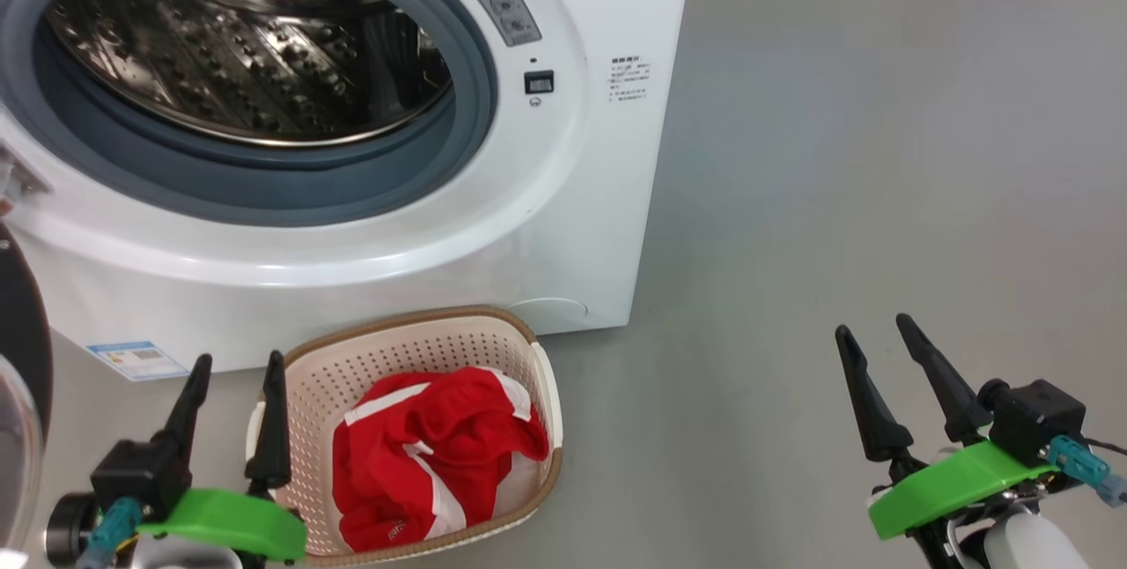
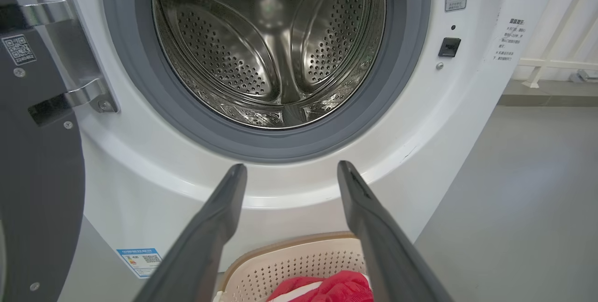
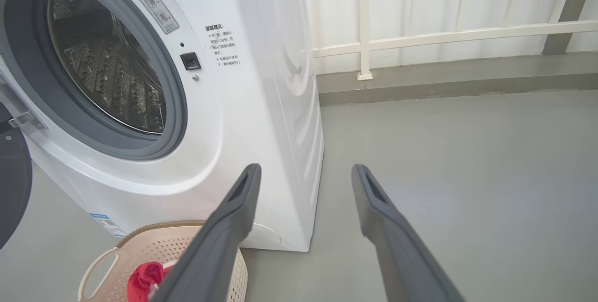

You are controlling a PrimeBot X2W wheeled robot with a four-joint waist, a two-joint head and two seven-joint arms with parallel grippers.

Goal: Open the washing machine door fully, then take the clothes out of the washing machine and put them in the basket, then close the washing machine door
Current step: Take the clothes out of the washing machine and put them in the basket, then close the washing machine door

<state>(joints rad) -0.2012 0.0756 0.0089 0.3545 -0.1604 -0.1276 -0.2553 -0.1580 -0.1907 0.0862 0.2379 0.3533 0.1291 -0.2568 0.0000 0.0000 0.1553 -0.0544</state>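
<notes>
Door [image 2: 37, 190], standing wide open at the left of the washer [image 1: 563, 225], looks rigid, weighty and glossy-slick, so push its free rim, far from the hinges [image 2: 86, 91], rather than pinch it; clothes [image 1: 423, 454] lie in the near basket [image 1: 414, 318], left gripper [image 1: 239, 358] and right gripper [image 1: 873, 324] both released, empty.

- Smooth grey floor [image 1: 880, 155], bare to the right
- White washing machine [image 1: 546, 199] stands on it
- Cream basket [image 1: 423, 356] sits on it, just before the machine's front
</notes>
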